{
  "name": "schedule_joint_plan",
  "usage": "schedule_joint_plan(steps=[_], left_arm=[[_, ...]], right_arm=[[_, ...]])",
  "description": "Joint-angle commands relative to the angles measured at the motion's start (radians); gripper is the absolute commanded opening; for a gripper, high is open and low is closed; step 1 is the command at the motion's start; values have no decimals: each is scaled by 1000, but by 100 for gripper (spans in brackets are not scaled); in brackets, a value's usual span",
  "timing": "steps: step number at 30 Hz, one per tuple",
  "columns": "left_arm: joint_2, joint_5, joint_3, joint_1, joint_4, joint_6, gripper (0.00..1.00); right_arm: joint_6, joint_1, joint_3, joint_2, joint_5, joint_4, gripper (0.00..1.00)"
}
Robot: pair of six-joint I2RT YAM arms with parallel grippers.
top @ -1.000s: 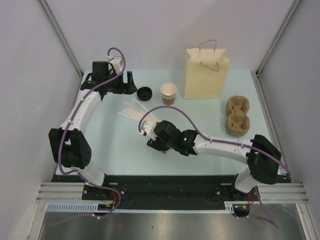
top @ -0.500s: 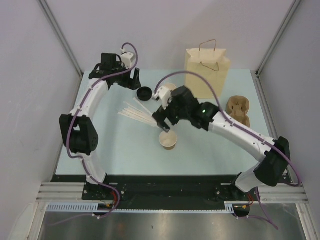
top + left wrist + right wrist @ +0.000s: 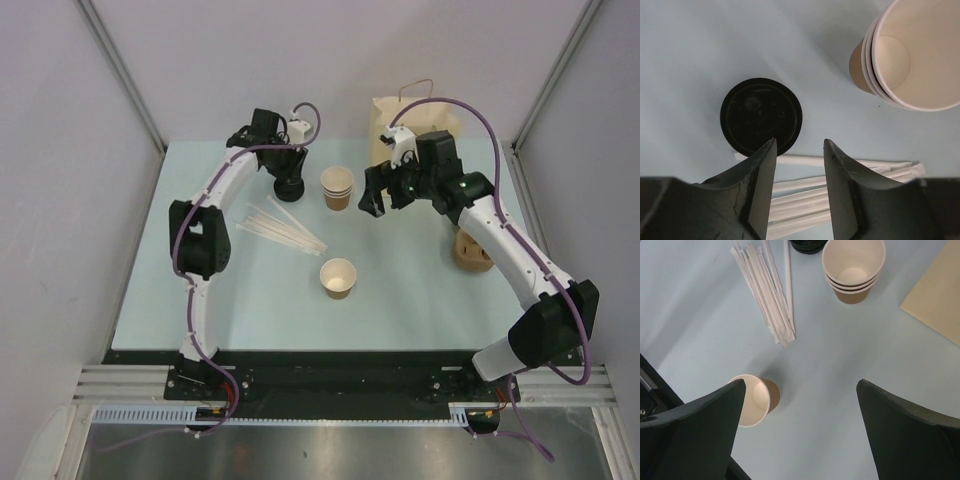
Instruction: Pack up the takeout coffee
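Note:
A lidded takeout coffee is not in view. One lidless brown paper cup stands upright alone mid-table. A loose black lid lies flat at the back, left of a cup stack. My left gripper hovers over the lid's near edge, jaws partly open, with only wrapped straws seen between them. My right gripper hangs wide open and empty in front of the paper bag, well behind and to the right of the single cup.
A stack of lidless brown cups stands right of the lid. Several wrapped straws fan out left of centre. A pulp cup carrier lies at the right, under the right arm.
The right gripper let go of the single cup mid-table, then rose and swung back toward the bag. The left arm swept right to the black lid, its jaws narrowing.

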Motion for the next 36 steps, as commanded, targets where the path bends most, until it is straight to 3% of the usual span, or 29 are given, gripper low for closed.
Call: schedule_joint_plan(steps=[1, 14, 36], left_arm=[[31, -8, 57, -8, 22, 0, 45], [135, 23, 103, -11, 19, -52, 45], [186, 60, 134, 3, 27, -113, 27]], right_arm=[[36, -27, 27, 3, -61, -6, 100], [38, -30, 28, 22, -65, 0, 99], [38, -50, 27, 28, -116, -11, 100]])
